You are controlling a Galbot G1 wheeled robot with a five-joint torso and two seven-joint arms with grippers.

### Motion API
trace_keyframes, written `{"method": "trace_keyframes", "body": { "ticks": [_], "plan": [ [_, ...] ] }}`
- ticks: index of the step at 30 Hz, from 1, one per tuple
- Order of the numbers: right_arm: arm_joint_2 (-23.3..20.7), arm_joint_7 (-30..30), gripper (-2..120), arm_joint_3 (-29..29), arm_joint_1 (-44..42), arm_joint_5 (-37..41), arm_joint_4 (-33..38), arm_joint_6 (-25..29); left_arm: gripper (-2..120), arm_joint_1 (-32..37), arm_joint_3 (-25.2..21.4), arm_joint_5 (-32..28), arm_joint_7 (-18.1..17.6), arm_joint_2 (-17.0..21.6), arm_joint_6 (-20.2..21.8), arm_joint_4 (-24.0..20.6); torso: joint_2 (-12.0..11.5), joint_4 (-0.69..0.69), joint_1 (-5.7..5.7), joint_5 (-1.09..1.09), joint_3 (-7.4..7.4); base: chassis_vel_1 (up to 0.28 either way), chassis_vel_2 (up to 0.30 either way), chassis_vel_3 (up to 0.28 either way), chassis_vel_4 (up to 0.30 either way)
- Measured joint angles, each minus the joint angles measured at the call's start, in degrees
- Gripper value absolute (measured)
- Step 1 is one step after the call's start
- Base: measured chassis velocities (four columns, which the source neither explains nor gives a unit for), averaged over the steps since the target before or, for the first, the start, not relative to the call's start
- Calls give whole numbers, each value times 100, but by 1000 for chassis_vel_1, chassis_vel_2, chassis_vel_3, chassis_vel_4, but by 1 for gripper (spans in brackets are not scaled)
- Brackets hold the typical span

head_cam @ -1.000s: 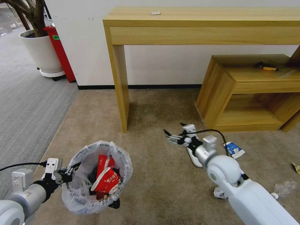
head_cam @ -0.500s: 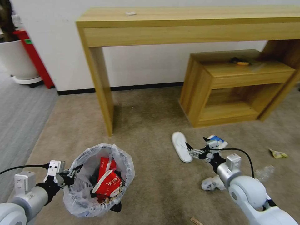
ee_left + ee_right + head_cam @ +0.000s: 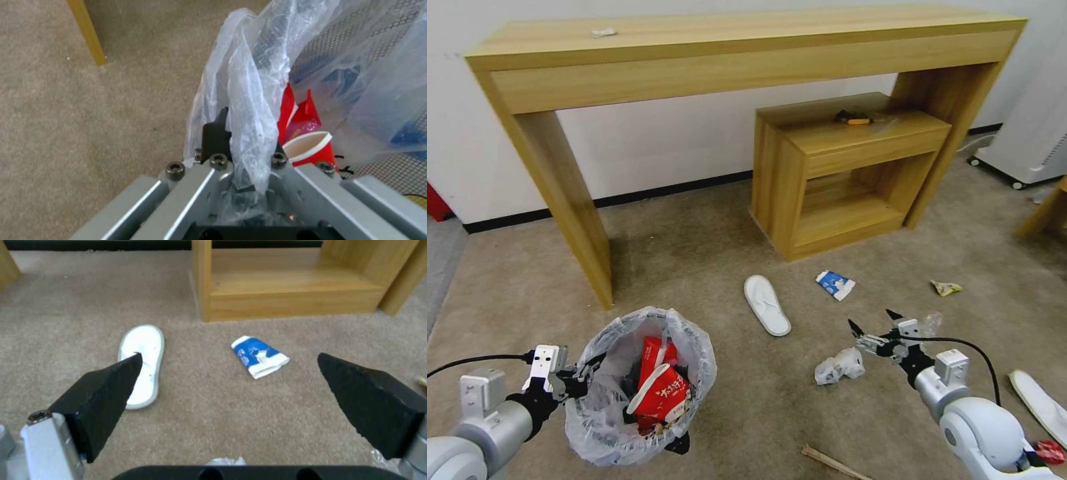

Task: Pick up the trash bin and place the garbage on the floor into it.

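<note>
Currently my left gripper (image 3: 589,371) is clamped on the bag-lined rim of the trash bin (image 3: 642,387), holding it at my lower left over the beige carpet (image 3: 714,267). Wrist cam confirms: black fingers (image 3: 217,133) pinch the crinkly plastic liner (image 3: 249,100) w/ the mesh wall beside it. Bin contents: a red-white paper cup (image 3: 657,395) and red wrappers (image 3: 651,352), all inside the liner.

Right gripper (image 3: 870,325) sits low over the carpet at my right, jaws spread wide apart, nothing between them. Crumpled paper (image 3: 839,366) lies just beside and below its tips. Via the right wrist cam, a white slipper (image 3: 141,365) and a blue-white carton (image 3: 260,356) lie on the carpet ahead of the open fingers (image 3: 104,396), apart from each other and in front of the low wooden shelf unit (image 3: 840,170).

Other litter on the carpet: yellow wrapper (image 3: 945,288) further right, clear bottle (image 3: 930,324) just behind the right gripper, wooden stick (image 3: 834,463) near the frame's lower edge, second slipper (image 3: 1040,400) at far right. Long wooden console table (image 3: 727,53) stands against the wall.
</note>
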Motion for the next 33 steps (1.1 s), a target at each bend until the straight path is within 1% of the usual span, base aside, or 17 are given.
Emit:
{"method": "trace_keyframes", "body": {
  "ticks": [7, 10, 11, 13, 15, 16, 17, 18, 19, 20, 21, 22, 25, 26, 28, 33],
  "plan": [
    [190, -8, 100, 83, -144, -35, -253, 175, 0, -4, -2, 20, 66, 0, 0, 54, 0, -3, 0, 0, 0, 0, 0, 0, 0],
    [392, 60, 100, 55, -134, -93, -433, 186, 0, -3, -6, 28, 95, 2, 0, 73, 0, -2, 0, 0, 0, -33, 31, 35, -24],
    [392, 60, 100, 55, -134, -93, -433, 186, 0, -3, -6, 28, 95, 2, 0, 73, 0, -2, 0, 0, 0, -49, 53, 53, -36],
    [613, 215, 100, -51, -39, -68, -688, 115, 0, -3, -8, 31, 113, 4, 0, 91, 0, -2, 1, -2, 1, -66, 48, 60, -64],
    [674, 253, 100, -79, -4, -41, -768, 101, 0, -3, -8, 31, 115, 6, 0, 94, 0, -2, 1, -2, 1, -66, 42, 57, -50],
    [866, 433, 100, -192, 143, 79, -1037, 47, 0, -9, -8, 31, 124, 13, 0, 100, 0, -3, 1, 0, 1, -52, 27, 40, -43],
    [947, 574, 100, -270, 239, 175, -1200, -10, 0, -15, -8, 31, 125, 15, 0, 103, 0, -3, 2, -1, 1, 0, 0, 0, 0],
    [947, 574, 100, -270, 239, 175, -1200, -10, 0, -15, -8, 31, 125, 15, 0, 103, 0, -3, 2, -1, 1, 0, 0, 0, 0],
    [1007, 711, 100, -337, 327, 247, -1332, -73, 0, -19, -5, 31, 126, 17, 0, 105, 0, -2, 1, 0, 1, 0, 0, 0, 0],
    [1111, 1018, 100, -463, 488, 341, -1588, -197, 0, -20, 2, 31, 126, 17, 1, 106, 0, -2, 1, 0, 0, 0, 0, 0, 0],
    [1111, 1018, 100, -463, 488, 341, -1588, -197, 0, -20, 2, 31, 126, 17, 1, 106, 0, -2, 1, 0, 0, 0, 0, 0, 0],
    [1199, 1299, 100, -590, 658, 448, -1878, -279, 0, -22, 9, 31, 126, 17, 1, 108, 0, -2, 1, -1, 1, 0, 0, 0, 0],
    [1326, 1655, 100, -772, 974, 714, -2299, -450, 0, -23, 30, 31, 108, 5, 1, 120, 0, -2, 1, 0, 1, 0, 0, 0, 0],
    [1326, 1655, 100, -772, 974, 714, -2299, -450, 0, -23, 30, 31, 108, 5, 1, 120, 0, -2, 1, 0, 1, 0, 0, 0, 0],
    [1401, 1847, 100, -858, 1175, 942, -2464, -621, 0, -19, 46, 31, 101, -4, 1, 125, 0, -2, 1, -1, 1, 0, 0, 0, 0],
    [1436, 1821, 100, -934, 1340, 1002, -2563, -668, 0, -25, 66, 35, 97, -9, 1, 138, 0, -2, 1, -1, 1, 0, 0, 0, 0]
  ]
}}
